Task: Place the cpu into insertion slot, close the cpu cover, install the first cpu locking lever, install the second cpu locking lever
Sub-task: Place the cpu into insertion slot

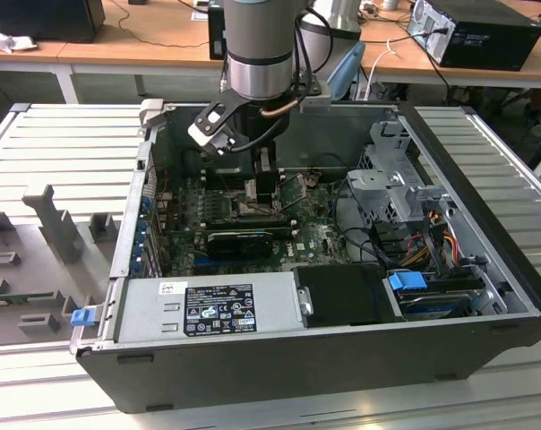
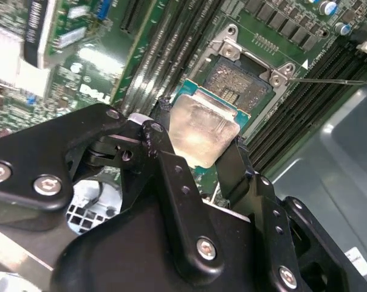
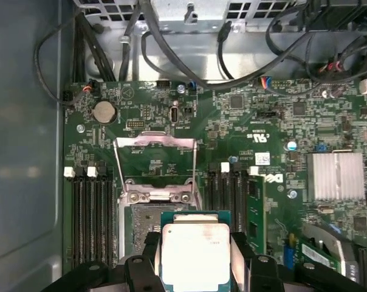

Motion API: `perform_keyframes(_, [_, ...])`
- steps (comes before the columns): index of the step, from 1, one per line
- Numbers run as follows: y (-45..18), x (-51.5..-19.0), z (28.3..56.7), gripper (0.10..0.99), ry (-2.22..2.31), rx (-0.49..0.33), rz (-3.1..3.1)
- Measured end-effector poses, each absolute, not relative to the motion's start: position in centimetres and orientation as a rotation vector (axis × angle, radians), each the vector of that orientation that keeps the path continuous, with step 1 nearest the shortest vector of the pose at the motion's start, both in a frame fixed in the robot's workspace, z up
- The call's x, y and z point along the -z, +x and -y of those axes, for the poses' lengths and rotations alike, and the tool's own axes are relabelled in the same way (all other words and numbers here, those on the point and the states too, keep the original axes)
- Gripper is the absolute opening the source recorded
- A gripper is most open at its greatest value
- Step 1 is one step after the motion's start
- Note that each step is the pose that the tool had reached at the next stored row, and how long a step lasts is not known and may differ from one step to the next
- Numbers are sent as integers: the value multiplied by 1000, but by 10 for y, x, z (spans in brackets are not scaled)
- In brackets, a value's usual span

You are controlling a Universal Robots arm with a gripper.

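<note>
Close over the dark, silver-rimmed square insertion slot (image 3: 144, 222), pinched the small pale silver-beige square cpu (image 3: 194, 258) by opposite edges in the black pincer (image 2: 198, 146); held it flat, metal face up.

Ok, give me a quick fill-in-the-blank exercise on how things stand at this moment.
1. The end effector is shut on the ____.
2. The insertion slot is ____, with no chip seated in it.
3. The cpu cover is ____, swung clear of the slot.

Missing words: cpu; empty; open.
</note>
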State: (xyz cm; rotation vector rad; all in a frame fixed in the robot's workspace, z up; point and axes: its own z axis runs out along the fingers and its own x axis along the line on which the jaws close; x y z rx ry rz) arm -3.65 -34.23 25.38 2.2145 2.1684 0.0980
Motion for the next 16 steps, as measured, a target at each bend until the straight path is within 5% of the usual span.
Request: perform_keyframes(16, [-44,-213,323,541,2187,-99,-2197])
